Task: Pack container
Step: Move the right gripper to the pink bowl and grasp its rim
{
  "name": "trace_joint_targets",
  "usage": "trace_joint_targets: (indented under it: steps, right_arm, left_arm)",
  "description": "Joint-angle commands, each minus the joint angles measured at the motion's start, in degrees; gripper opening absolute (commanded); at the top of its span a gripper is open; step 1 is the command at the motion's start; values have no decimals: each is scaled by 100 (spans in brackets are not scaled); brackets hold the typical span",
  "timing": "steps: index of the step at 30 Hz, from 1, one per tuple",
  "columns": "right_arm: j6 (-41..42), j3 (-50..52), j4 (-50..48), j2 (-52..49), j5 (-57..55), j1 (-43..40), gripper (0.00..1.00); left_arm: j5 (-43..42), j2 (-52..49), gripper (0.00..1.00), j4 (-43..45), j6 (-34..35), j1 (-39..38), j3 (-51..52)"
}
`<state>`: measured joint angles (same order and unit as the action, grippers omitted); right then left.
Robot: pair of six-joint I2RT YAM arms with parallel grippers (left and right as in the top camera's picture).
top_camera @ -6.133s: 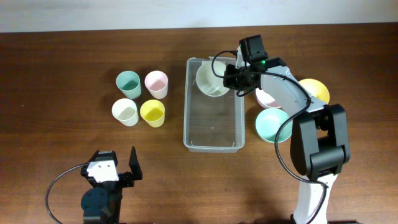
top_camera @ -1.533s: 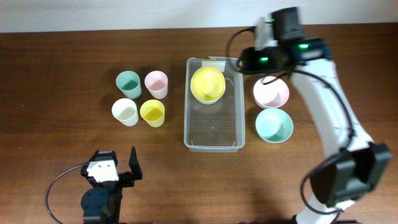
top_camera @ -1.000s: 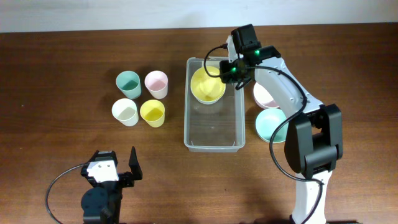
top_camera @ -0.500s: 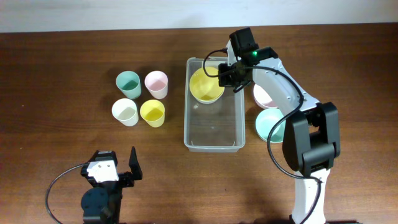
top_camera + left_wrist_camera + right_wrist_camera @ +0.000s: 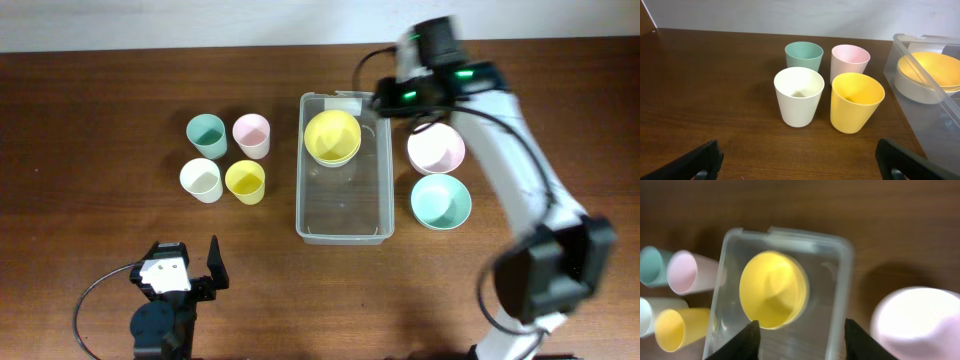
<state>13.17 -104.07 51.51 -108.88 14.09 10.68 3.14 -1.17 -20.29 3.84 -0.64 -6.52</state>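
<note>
Right fingers point(image 5: 858, 342) apart over container point(image 5: 841, 311), yellow bowl point(image 5: 772, 290) inside

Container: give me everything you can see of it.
The container is a clear plastic rectangular bin, rounded corners, rimmed, upright and lidless on the table. A small white label sits at its far end. Its far half holds a yellow bowl nested in a cream bowl; the near half is bare. The right hand hangs open above it, not touching.

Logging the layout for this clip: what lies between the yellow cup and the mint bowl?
The container, with a yellow bowl at its far end, lies between the yellow cup and the mint bowl; the overhead view shows it.
</note>
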Motion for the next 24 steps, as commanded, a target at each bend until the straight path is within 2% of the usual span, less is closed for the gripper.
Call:
trace_joint_targets:
  steps: [1, 9, 15, 18, 20, 22, 24]
  right_arm:
    - [-26, -46, 413, 313, -61, -848, 48]
    - [-24, 317, 796, -581, -116, -1764, 51]
    - [-24, 326, 824, -1519, -122, -1867, 51]
    - [2, 326, 778, -1871, -122, -1869, 41]
    - [92, 326, 765, -2002, -107, -1871, 23]
    - [136, 326, 706, -2006, -94, -1893, 9]
    - [133, 323, 612, -1947, -11, -1937, 4]
  left_arm:
    - [-81, 50, 100, 11, -87, -22, 33]
    - [-81, 50, 100, 11, -87, -22, 33]
    - [-81, 50, 100, 11, -87, -22, 33]
    - [-81, 50, 100, 11, -87, -22, 33]
    - [-81, 50, 100, 11, -87, -22, 33]
    - [-81, 50, 100, 11, -87, -22, 33]
    - [-81, 50, 100, 11, -87, -22, 33]
